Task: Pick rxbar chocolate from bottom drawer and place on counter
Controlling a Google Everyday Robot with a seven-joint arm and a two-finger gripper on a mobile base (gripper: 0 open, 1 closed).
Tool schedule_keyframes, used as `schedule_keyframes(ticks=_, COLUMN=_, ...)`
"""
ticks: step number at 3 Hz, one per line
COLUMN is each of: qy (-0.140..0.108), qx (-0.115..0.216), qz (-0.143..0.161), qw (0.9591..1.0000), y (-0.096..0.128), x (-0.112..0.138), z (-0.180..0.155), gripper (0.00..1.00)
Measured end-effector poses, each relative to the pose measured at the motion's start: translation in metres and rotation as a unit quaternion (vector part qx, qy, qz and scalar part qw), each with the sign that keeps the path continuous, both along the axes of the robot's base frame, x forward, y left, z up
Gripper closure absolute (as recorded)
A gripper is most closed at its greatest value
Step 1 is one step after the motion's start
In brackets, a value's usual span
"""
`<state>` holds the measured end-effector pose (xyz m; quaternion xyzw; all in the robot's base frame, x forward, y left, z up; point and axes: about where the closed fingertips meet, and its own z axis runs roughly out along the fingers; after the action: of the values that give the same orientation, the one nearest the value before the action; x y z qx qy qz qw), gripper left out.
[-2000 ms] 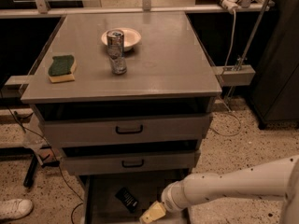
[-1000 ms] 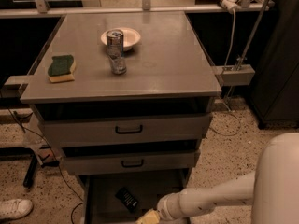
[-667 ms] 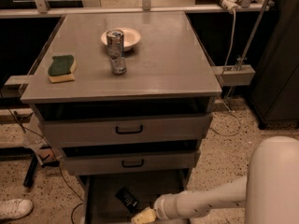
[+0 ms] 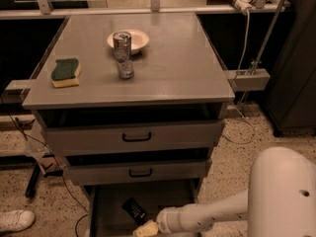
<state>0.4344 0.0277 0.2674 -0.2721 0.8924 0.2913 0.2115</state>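
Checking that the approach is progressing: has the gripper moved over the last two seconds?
Yes. The gripper has shifted left over the bottom drawer, ending closer to the rxbar chocolate, which has not moved.

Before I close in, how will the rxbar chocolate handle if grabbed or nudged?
The rxbar chocolate lies flat and thin, so it is probably light and won't roll. On the smooth floor of the bottom drawer it may slide if nudged. The claw sits close beside it, toward the drawer's front.

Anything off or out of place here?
Nothing spilled or damaged. The rxbar lies askew, diagonal on the bottom drawer floor, with the gripper close by its near end. The can stands upright on the counter.
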Motion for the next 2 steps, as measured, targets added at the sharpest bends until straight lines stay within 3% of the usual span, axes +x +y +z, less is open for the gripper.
schedule_keyframes(ticks=1, qy=-0.007, qx=-0.002, qz=-0.004, qw=1.0000, y=0.009, x=0.003, z=-0.011, gripper=0.00)
schedule_keyframes(ticks=2, qy=-0.032, qx=-0.019, qz=-0.013, qw=0.9992, y=0.055, x=0.020, z=-0.069, gripper=0.00)
